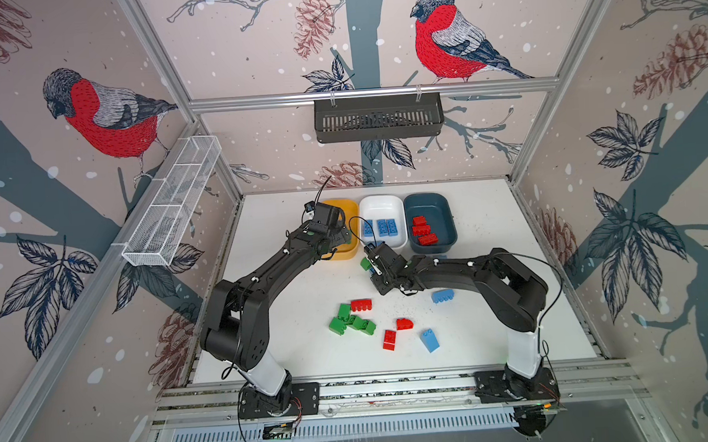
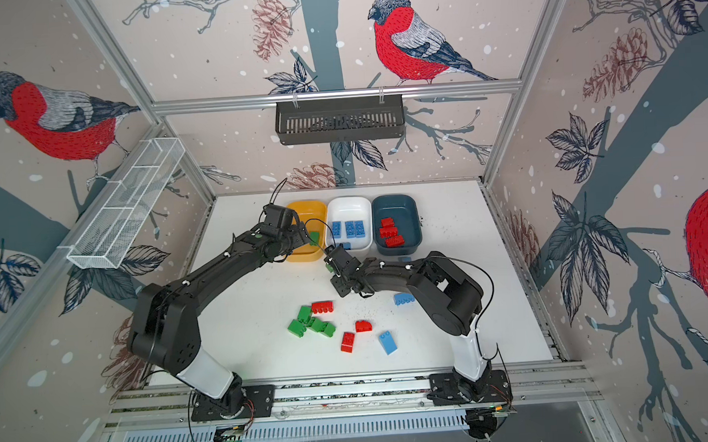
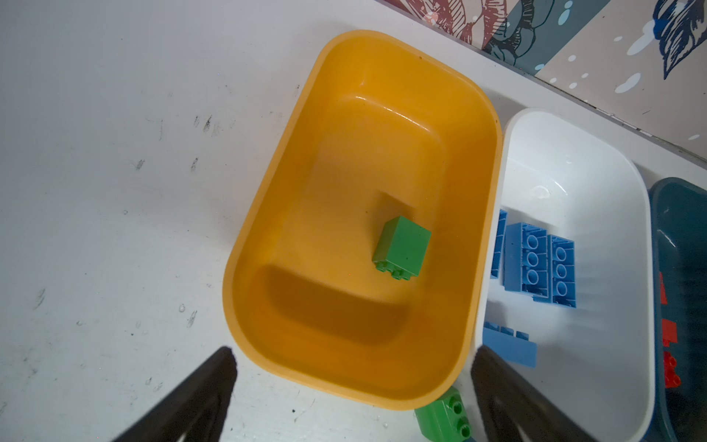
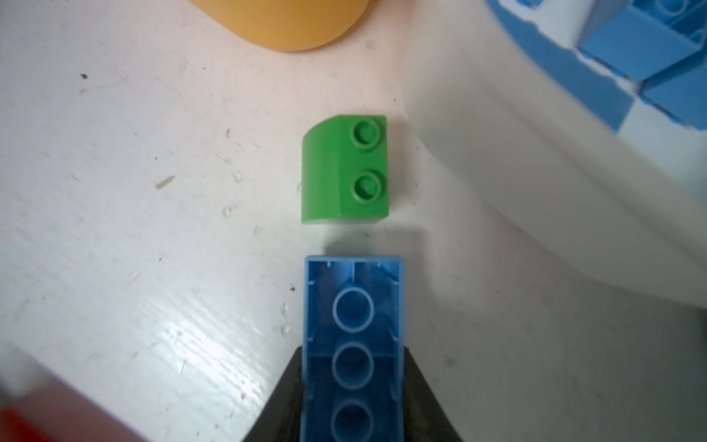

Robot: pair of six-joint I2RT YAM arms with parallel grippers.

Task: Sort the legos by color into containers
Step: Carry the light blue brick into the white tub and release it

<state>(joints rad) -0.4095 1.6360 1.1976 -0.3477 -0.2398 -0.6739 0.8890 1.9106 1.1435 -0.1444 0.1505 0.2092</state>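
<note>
- Left end effector (image 3: 352,358): fingers spread wide apart, holding nothing, hovering above the near end of the yellow tub (image 1: 345,208).
- One green brick (image 3: 401,247) lies on its side on the yellow tub's floor, toward the wall shared with the white tub.
- A loose green brick (image 4: 344,168) sits studs-up on the table, just outside the near corners of the yellow and white tubs and directly ahead of the right arm's load.
- Right end effector (image 4: 352,386): clamped on a long blue brick (image 4: 354,325), hollow underside facing the wrist camera. The brick's long axis runs along the fingers and points at the green brick.
- White tub (image 1: 380,199) lies just beyond the held brick, slightly to its right. It holds blue bricks only, so I judge it the target. The right arm is the nearer one.
- Likely need: lift over the near rim, then release. The green brick and the rim crowd the path.
- Teal tub (image 1: 426,198), far right of the row, holds red bricks.
- Table (image 1: 494,306): flat, white, scuffed. Loose bricks lie near the arm bases, well apart from the tubs: a green cluster (image 1: 351,320), three red, two blue.
- Room: the two wrists sit close together at the tub row.
</note>
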